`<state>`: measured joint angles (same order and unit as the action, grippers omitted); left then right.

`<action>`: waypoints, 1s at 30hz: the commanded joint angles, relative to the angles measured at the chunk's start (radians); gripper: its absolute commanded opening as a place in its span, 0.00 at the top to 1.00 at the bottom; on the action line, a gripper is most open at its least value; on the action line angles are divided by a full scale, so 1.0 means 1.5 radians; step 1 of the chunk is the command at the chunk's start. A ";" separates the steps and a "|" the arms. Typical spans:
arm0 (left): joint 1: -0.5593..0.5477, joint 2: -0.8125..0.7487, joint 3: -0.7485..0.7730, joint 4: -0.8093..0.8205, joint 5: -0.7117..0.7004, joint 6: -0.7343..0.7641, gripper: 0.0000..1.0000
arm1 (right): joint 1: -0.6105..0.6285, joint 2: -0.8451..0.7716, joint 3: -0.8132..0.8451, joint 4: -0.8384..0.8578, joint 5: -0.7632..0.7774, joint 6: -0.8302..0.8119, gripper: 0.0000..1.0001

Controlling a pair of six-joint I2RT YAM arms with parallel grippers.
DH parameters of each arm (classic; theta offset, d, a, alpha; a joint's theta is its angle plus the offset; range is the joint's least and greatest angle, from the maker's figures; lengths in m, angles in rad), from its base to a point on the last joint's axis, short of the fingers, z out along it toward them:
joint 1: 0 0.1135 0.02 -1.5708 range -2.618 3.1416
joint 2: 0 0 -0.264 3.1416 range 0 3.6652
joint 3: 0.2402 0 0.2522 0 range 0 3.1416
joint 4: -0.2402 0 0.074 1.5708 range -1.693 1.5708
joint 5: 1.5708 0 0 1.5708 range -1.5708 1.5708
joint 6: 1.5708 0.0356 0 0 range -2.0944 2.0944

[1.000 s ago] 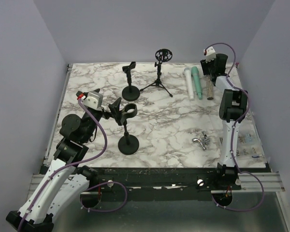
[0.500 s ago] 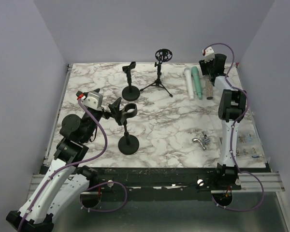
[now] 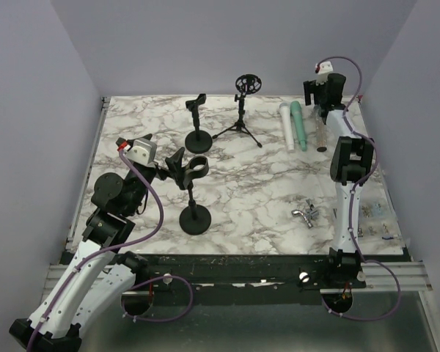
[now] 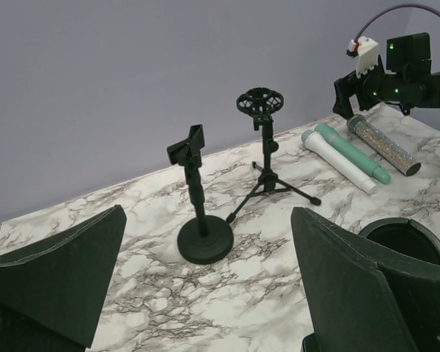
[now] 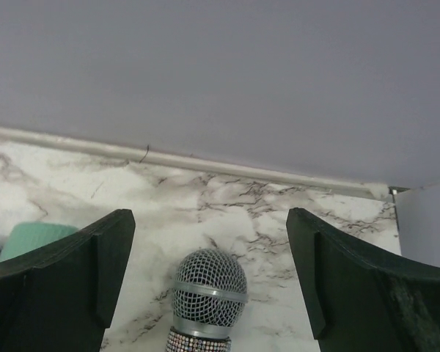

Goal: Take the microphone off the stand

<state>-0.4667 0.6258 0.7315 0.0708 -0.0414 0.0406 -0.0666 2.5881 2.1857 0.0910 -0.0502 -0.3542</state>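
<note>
The glittery microphone [image 3: 320,136] with a silver mesh head [image 5: 209,297] lies flat on the marble table at the back right. My right gripper [image 3: 323,108] hovers over its head, open [image 5: 209,242], with both fingers clear of it. A black stand [image 3: 193,196] with a round base and an empty ring holder [image 4: 405,238] stands at the front left. My left gripper [image 3: 174,166] is beside that ring, open [image 4: 209,220], with nothing between its fingers.
White [image 3: 287,126] and green [image 3: 299,125] microphones lie left of the glittery one. A clip stand [image 3: 198,123] and a tripod stand [image 3: 243,106] are at the back middle. A silvery metal part [image 3: 306,213] lies front right, and small items [image 3: 374,216] sit by the right edge.
My right gripper has opened and let go of the glittery microphone, then lifted slightly toward the back wall. The microphone stays on the table. The left arm has not moved.
</note>
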 commanded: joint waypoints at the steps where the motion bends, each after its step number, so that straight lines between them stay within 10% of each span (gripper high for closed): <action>1: -0.002 0.008 -0.013 -0.034 0.013 0.010 0.01 | 0.003 -0.046 0.072 -0.059 0.078 0.134 0.05; 12: -0.002 -0.024 -0.011 -0.017 0.096 -0.045 0.01 | 0.019 -0.392 -0.358 -0.014 -0.058 0.516 0.00; 30: -0.002 -0.081 0.139 -0.281 0.095 -0.210 0.01 | 0.130 -0.779 -0.859 0.060 -0.196 0.589 0.00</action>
<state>-0.4667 0.5442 0.8230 -0.1780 0.1059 -0.1951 0.1352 1.5013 0.9710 0.1101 -0.2573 0.4706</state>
